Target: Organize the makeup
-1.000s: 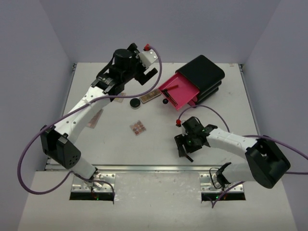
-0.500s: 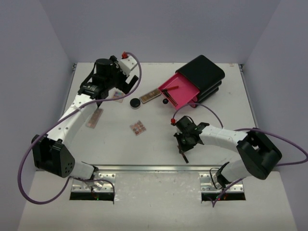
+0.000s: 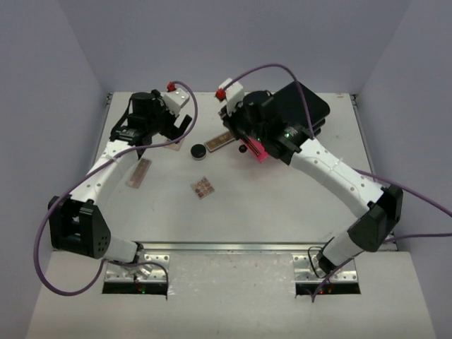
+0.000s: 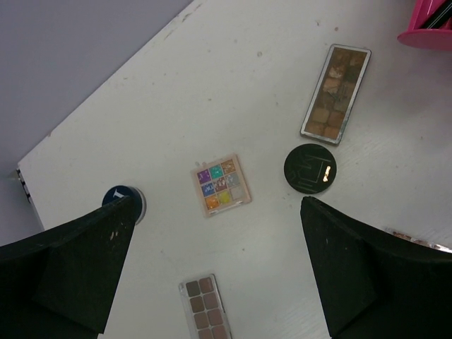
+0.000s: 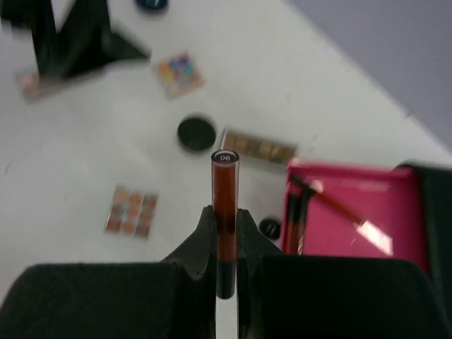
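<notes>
My right gripper (image 5: 224, 224) is shut on a thin red stick with a black end (image 5: 224, 191), held upright above the table beside the pink drawer (image 5: 353, 219). Three similar sticks (image 5: 294, 222) lie in that drawer. From above, the right gripper (image 3: 247, 140) hangs over the drawer's left corner (image 3: 259, 154). My left gripper (image 4: 216, 226) is wide open and high over a colourful palette (image 4: 221, 186), with a blue jar (image 4: 126, 201), a black compact (image 4: 310, 168), a long tan palette (image 4: 336, 94) and a brown palette (image 4: 205, 307) below it.
The black box (image 3: 304, 104) stands at the back right, its drawer pulled out with a black knob (image 3: 242, 149). A small tan palette (image 3: 203, 188) lies mid-table. The compact (image 3: 200, 150) and the long palette (image 3: 221, 140) lie left of the drawer.
My right gripper shut on the stick near the table's front and carried it up and back to the pink drawer. The left arm drew back to the left.
</notes>
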